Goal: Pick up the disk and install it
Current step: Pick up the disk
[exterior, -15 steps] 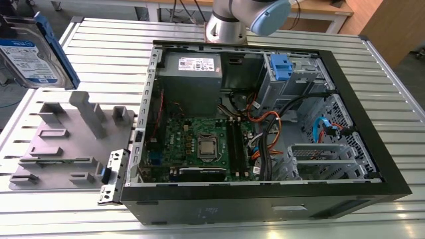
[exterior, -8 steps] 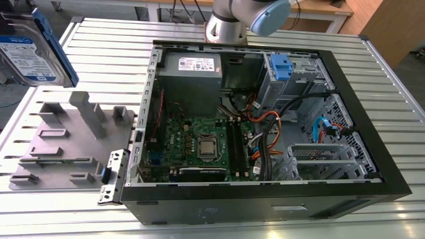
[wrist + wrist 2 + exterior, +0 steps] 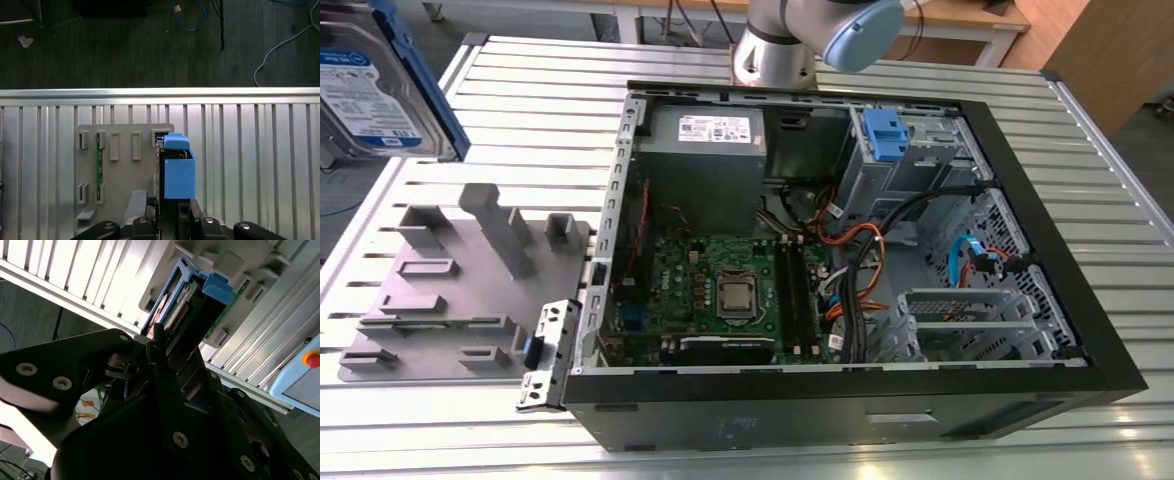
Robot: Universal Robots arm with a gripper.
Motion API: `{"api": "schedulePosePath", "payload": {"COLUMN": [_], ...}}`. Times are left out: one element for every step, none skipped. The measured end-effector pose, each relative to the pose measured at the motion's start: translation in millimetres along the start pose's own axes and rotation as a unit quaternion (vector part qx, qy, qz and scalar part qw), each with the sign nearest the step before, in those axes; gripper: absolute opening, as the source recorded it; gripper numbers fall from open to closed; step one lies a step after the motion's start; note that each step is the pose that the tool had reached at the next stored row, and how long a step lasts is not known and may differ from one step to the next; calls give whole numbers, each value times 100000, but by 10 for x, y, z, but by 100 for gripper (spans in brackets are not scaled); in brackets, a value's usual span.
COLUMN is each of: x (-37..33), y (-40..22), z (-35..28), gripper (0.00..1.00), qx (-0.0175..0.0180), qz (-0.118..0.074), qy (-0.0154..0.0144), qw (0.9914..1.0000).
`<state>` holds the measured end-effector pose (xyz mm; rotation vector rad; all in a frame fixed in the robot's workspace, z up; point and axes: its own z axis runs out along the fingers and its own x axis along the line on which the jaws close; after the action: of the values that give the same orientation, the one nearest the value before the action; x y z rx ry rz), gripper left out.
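Observation:
The disk (image 3: 374, 85) hangs in the air at the exterior view's far left, well above the table, silver with a blue-and-white label and blue rails. In both wrist views my gripper (image 3: 171, 217) is shut on the disk (image 3: 178, 172), its dark fingers (image 3: 161, 357) clamped on either side of the disk's near end. The blue handle (image 3: 215, 287) points away from my wrist. The disk (image 3: 182, 307) sits over the grey slotted fixture (image 3: 120, 170), apart from it.
The open computer case (image 3: 1067, 250) lies on the slatted metal table (image 3: 1107, 170), with a grey power-supply box (image 3: 707, 140) and a grey cage with a blue latch (image 3: 887, 135) inside. The grey fixture (image 3: 454, 280) lies beside the case. The arm's base (image 3: 774, 50) stands behind it.

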<state>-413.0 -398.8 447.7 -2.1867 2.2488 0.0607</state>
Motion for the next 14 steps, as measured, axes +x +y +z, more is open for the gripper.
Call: {"api": "schedulePosePath", "payload": {"x": [-1, -2, -3, -4, -4, -5, -5, -6, -6, -7, -7, -8, -9, -9], "y": [1, 2, 2, 3, 3, 4, 4, 5, 5, 6, 6, 7, 7, 8], "z": [-31, -61, -92, -119, -140, -155, -172, -192, -208, -226, -246, -265, -283, -306], "gripper": [35, 35, 35, 35, 35, 35, 35, 35, 35, 35, 35, 35, 35, 35], "qx": [4, 10, 7, 3, 2, 4, 3, 2, 3, 0, -2, -6, -5, 1], "qz": [0, -2, 0, -1, -7, -32, -61, -94, -132, -171, -195, -216, -233, -250], "qy": [-2, -8, -6, -3, -1, -3, 0, 0, -2, 0, 1, 3, 3, 1], "qw": [100000, 100000, 100000, 100000, 100000, 100000, 100000, 100000, 100000, 100000, 100000, 100000, 100000, 100000]}}
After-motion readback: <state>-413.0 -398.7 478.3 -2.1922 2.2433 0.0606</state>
